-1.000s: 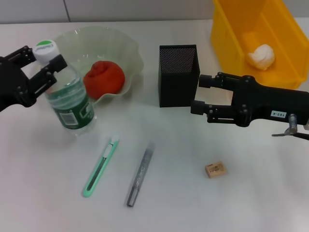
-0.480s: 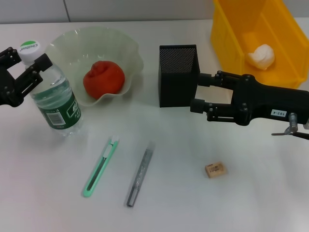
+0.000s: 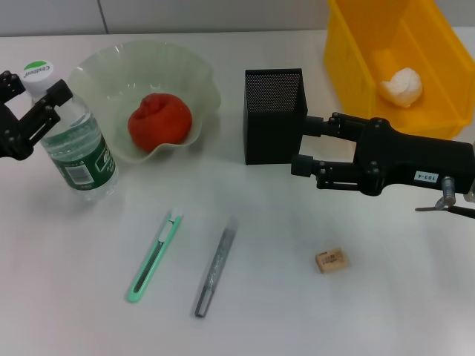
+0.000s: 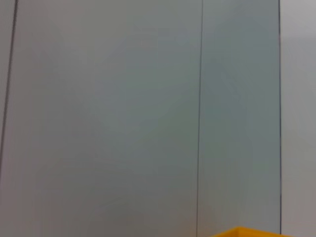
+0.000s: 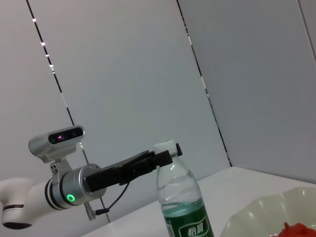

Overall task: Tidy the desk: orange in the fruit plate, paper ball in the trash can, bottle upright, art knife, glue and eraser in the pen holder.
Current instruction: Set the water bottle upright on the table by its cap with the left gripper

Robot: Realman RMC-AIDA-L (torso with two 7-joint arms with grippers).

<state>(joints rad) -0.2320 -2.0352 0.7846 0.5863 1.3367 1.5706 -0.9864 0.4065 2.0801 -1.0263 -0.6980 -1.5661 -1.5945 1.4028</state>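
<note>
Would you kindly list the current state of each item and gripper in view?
bottle: upright, neck in left gripper
orange: in fruit plate
paper ball: in trash can
art knife, glue, eraser: lying on desk
pen holder: upright
right gripper: open, beside pen holder

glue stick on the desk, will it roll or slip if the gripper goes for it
The glue lies flat on the desk and looks slim and round, so it may roll when nudged. Its smooth body could slip between fingers. It probably weighs little.
</note>
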